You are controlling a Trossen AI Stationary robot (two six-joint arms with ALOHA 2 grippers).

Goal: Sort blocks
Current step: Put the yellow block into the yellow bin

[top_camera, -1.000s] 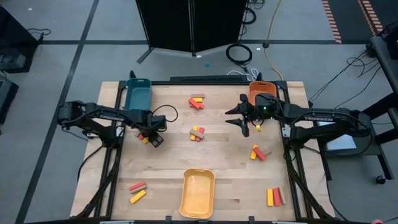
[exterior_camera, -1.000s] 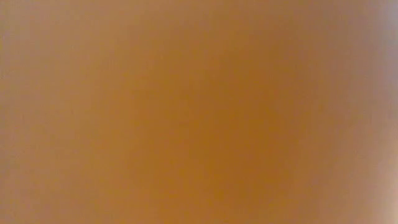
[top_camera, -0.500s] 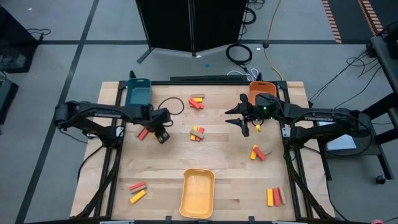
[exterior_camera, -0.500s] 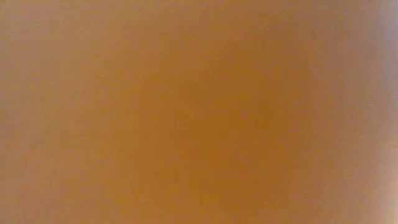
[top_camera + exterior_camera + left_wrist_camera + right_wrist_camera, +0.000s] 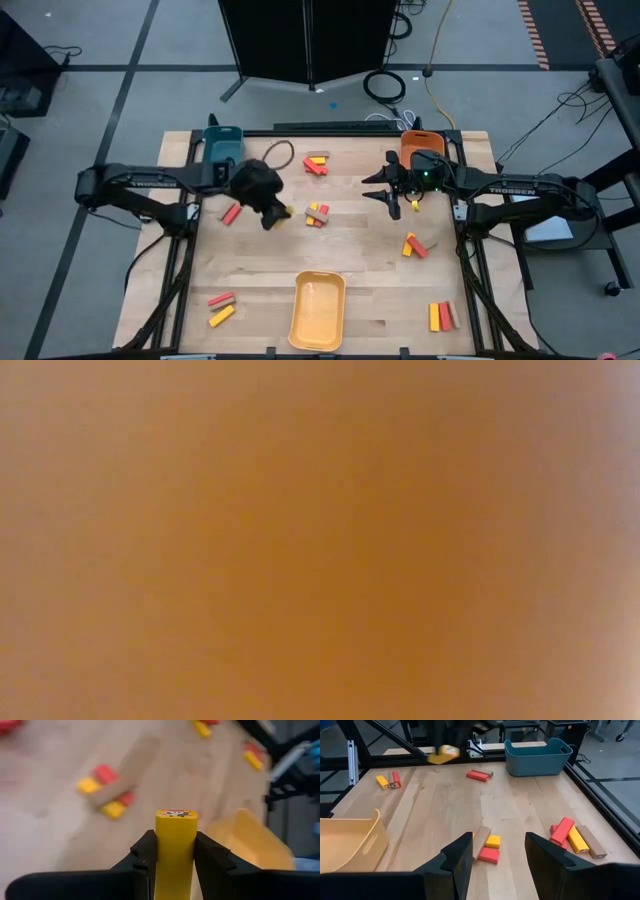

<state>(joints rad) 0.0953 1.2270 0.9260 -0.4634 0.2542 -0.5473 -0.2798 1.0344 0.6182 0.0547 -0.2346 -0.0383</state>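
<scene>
1. Your left gripper is clamped on one small yellow rectangular block, held end-out between both fingers. In the high view that gripper sits over the wooden table, between the red and tan pair and the centre cluster of red, yellow and tan blocks.
2. Your right gripper waits w/ fingers part open and nothing between them, just in front of the orange tray at the far right edge.
3. Progress, judged from the trays: the yellow rectangular tray at the near edge looks empty, so little or nothing is sorted yet. I can't see into the teal tray or the orange one well enough to say.
4. Still loose on the table: the far group, the centre cluster, a group right of centre, the near-right group, the near-left group, plus the red and tan pair.
5. The low view shows only an orange-brown blur, no help.
6. Likely step: the held block goes to the yellow tray.
</scene>
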